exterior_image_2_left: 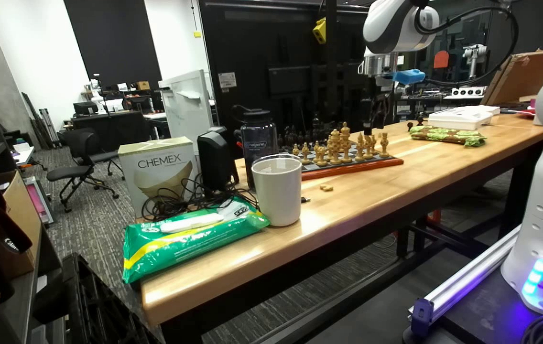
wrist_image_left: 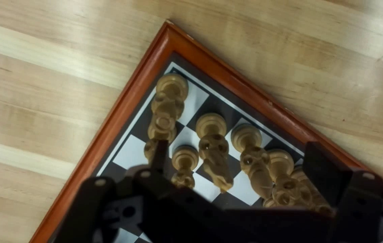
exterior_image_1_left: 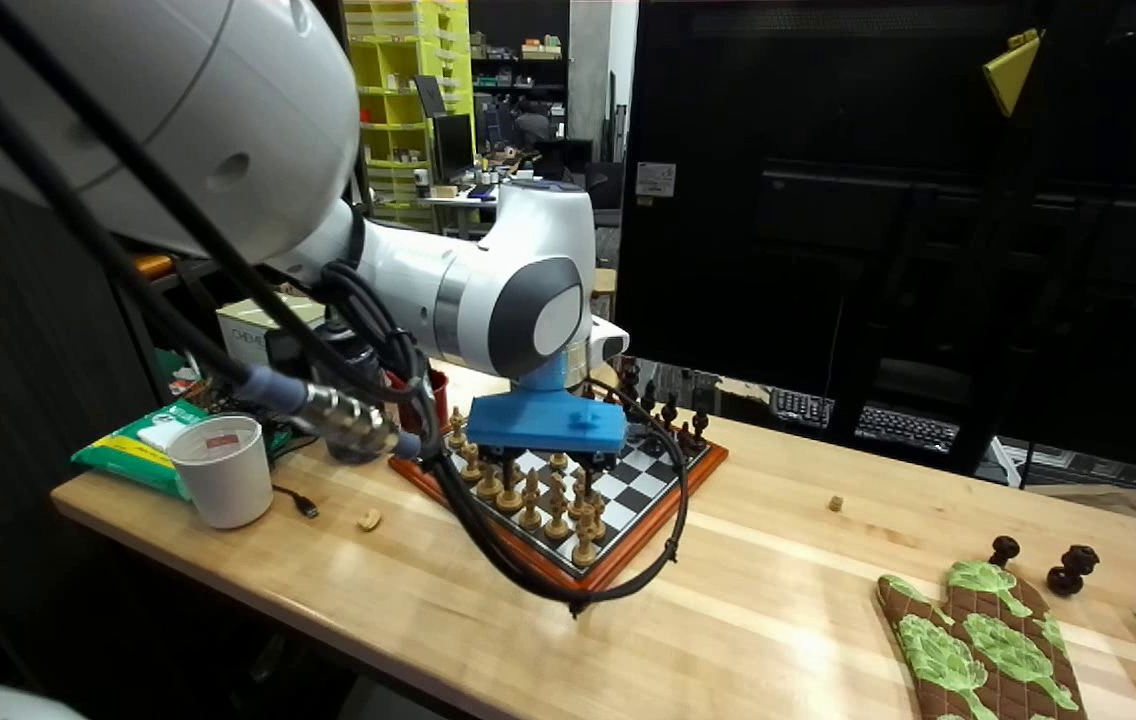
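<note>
Tan chessmen [wrist_image_left: 213,148], at least six, stand on one chessboard [wrist_image_left: 201,60] beneath one pincer [wrist_image_left: 239,158], its two fingers [wrist_image_left: 326,177] wide apart.

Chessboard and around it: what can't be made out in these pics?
Wrist view: lower part of the chessboard, hidden by the gripper.
In an exterior view: exact outlines of the dark pieces, lost against the black panel.
In an exterior view: bottom of the oven mitt, cut off by the picture's edge.

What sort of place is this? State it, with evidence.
Probably a robotics lab or workshop, judging by the white jointed robot arm, the tall yellow open-fronted shelving and the black office chair.
</note>
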You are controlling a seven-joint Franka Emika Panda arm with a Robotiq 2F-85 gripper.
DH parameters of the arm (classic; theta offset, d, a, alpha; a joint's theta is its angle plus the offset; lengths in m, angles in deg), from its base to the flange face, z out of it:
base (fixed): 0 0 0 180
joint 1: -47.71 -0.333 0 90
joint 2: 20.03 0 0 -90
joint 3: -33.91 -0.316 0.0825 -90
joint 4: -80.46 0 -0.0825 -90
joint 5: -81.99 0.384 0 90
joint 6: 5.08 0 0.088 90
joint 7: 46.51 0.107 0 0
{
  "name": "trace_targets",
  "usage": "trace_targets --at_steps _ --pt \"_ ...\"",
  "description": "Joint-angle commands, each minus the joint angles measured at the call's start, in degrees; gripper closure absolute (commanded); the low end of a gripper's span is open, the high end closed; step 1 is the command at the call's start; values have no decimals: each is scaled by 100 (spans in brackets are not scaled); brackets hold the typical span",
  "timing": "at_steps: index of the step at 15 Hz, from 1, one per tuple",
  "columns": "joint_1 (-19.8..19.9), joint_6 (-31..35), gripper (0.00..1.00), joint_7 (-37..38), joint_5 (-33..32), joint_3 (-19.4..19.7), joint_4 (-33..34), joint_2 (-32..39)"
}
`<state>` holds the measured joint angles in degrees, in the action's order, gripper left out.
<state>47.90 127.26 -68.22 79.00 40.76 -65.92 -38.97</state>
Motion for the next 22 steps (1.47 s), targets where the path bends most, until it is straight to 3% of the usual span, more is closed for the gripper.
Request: trace_targets --at_steps 1,12,22 --pt "62 -90 0 -384 -387 9 -8 -59" --pt "-119 -190 0 -1405 -681 -11 75 130" --pt "-106 -202 0 -1707 -641 -57 296 343"
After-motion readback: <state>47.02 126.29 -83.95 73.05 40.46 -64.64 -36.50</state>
